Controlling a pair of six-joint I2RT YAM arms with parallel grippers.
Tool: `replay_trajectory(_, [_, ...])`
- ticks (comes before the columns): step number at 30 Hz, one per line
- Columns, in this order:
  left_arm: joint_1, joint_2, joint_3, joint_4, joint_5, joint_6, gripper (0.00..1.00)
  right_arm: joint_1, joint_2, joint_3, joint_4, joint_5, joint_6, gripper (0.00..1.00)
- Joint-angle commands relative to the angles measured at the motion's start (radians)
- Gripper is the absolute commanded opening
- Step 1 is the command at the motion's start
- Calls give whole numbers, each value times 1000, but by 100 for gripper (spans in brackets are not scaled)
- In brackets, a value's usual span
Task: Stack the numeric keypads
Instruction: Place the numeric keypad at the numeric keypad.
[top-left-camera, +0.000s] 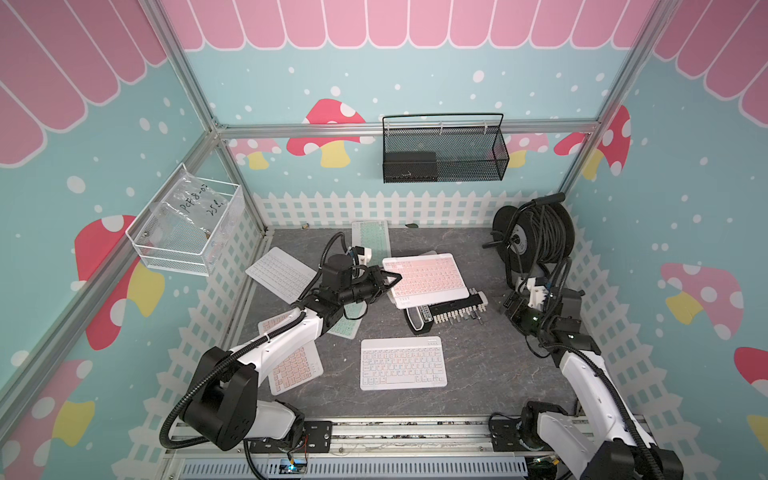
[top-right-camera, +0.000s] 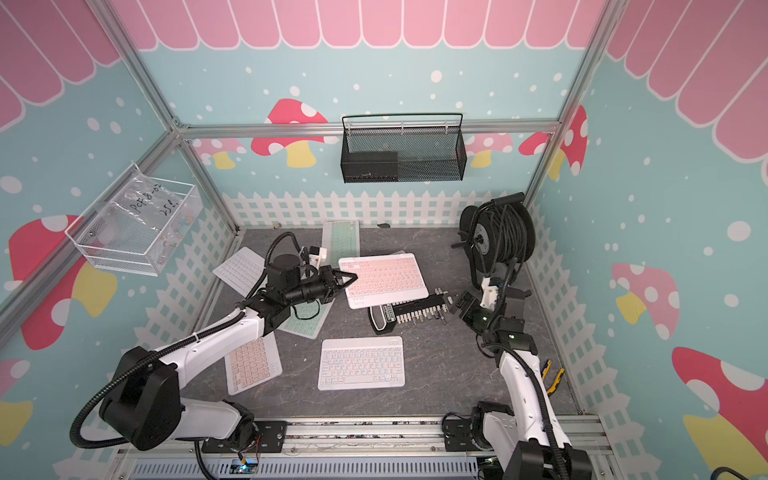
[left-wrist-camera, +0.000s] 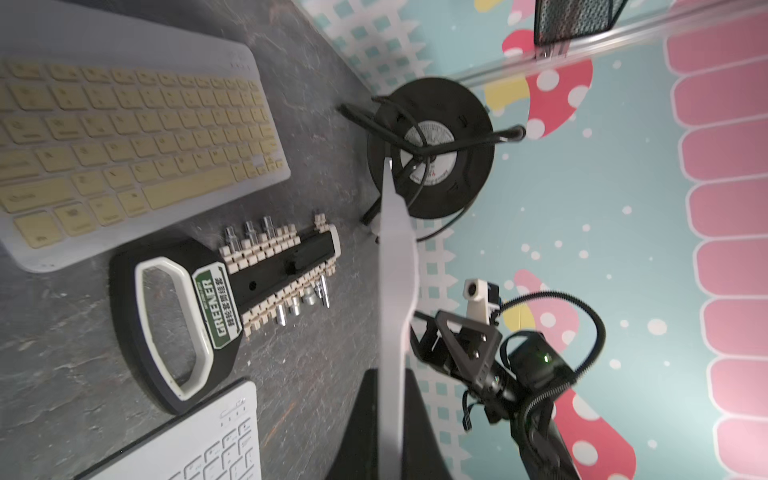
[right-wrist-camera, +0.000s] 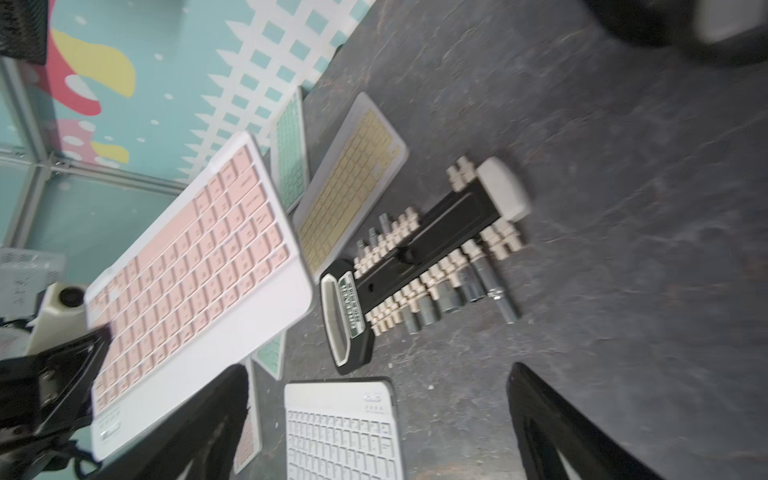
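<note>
left fingers clamped on the short edge of a pink keypad, holding it clear of the surface. The left wrist view shows that keypad only edge-on, as a pale blurred strip, and the grip point is at the bottom centre there.

Directly below lies a yellow keypad, flat on the surface. In both top views it is almost fully covered, with just a sliver showing at the far edge. The right wrist view shows the pink one raised and tilted over it, and that view is sharp enough to make out the pink one's separate keys.

right fingers spread wide with nothing between them, near the far end of the black peg holder. In both top views the held keypad's near corner overlaps the holder's handle end.

Other keypads:
- white keypad: front centre, fully visible.
- second pink keypad and mint keypad: largely hidden under the left arm.
- second mint keypad: by the back fence, partly behind the arm's cable.
- second white keypad: near the left wall, one corner covered by the arm.

cable reel stands back right.
</note>
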Motion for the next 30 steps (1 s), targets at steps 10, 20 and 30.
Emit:
replay_trajectory(10, [13, -77, -32, 158, -436, -195, 0, 381, 41, -55, 496, 140, 457, 96])
replay_trajectory(20, [-18, -89, -38, 172, -523, -335, 0, 557, 359, 53, 924, 202, 543, 90])
replay_trajectory(30, [-83, -120, -41, 146, -593, -379, 0, 649, 571, 153, 1139, 271, 608, 82])
